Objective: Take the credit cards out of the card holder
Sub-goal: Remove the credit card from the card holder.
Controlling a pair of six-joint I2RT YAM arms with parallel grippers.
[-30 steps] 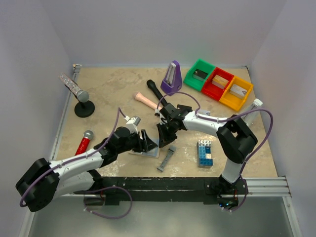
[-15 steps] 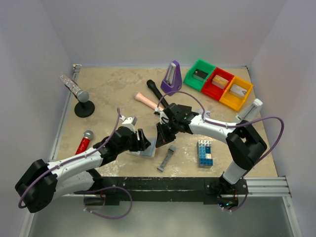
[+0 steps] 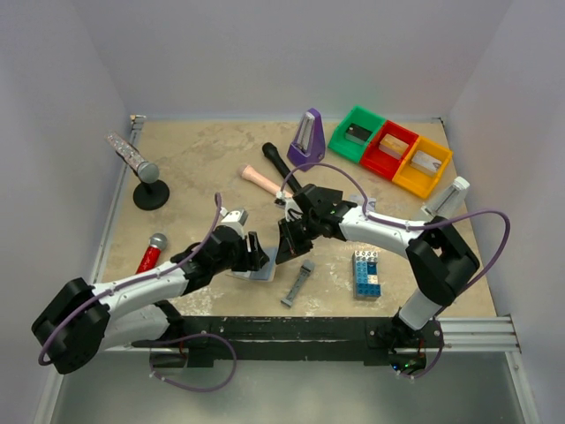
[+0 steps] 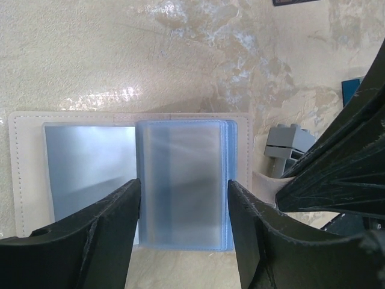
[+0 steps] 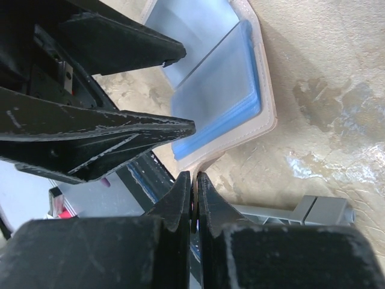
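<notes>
Straddling the card holder (image 4: pixel 180 156) is the left tool (image 4: pixel 183 189).

Pale walls (image 3: pixel 265 53) enclose a mottled beige tabletop (image 3: pixel 203 150).

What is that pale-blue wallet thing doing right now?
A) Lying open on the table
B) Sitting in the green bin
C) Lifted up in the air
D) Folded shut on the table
C: in the left wrist view the card holder is held spread open above the table, its clear sleeves showing between the open fingers of the left gripper.
</notes>
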